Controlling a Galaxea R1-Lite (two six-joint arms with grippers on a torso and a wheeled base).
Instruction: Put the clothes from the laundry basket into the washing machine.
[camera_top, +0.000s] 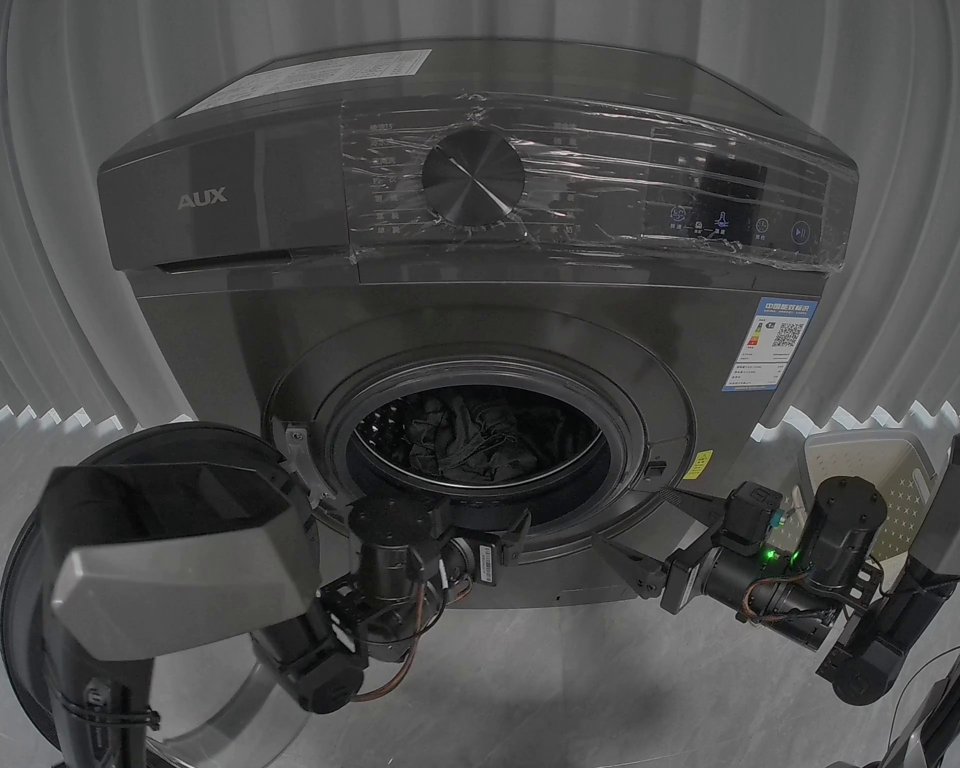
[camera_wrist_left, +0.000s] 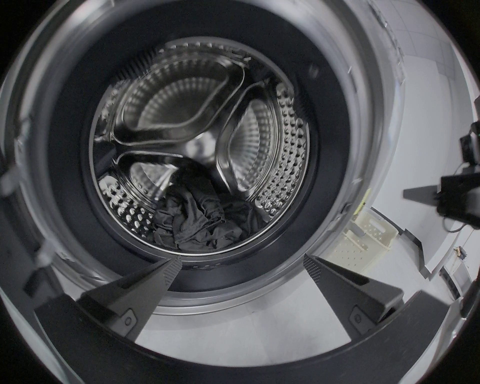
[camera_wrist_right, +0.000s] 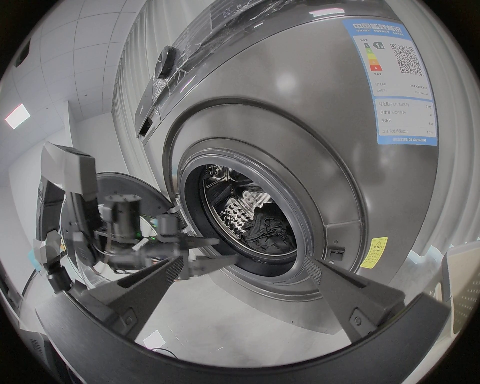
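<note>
The head camera is looking forward and down at the whole washing machine (camera_top: 480, 330), the porthole (camera_top: 480, 370) lying at 6 o'clock from the dial (camera_top: 473, 177). The left wrist camera is sitting close at 6 o'clock of the porthole, facing straight into the drum (camera_wrist_left: 200, 145). The right wrist camera is standing farther back, at 4 o'clock, viewing the front obliquely. All 3 views are sharing the clothes (camera_top: 470, 435) inside the drum.

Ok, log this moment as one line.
door open | clothes in drum | left fingers open, empty, before opening | right fingers open, empty | basket right of washer
</note>
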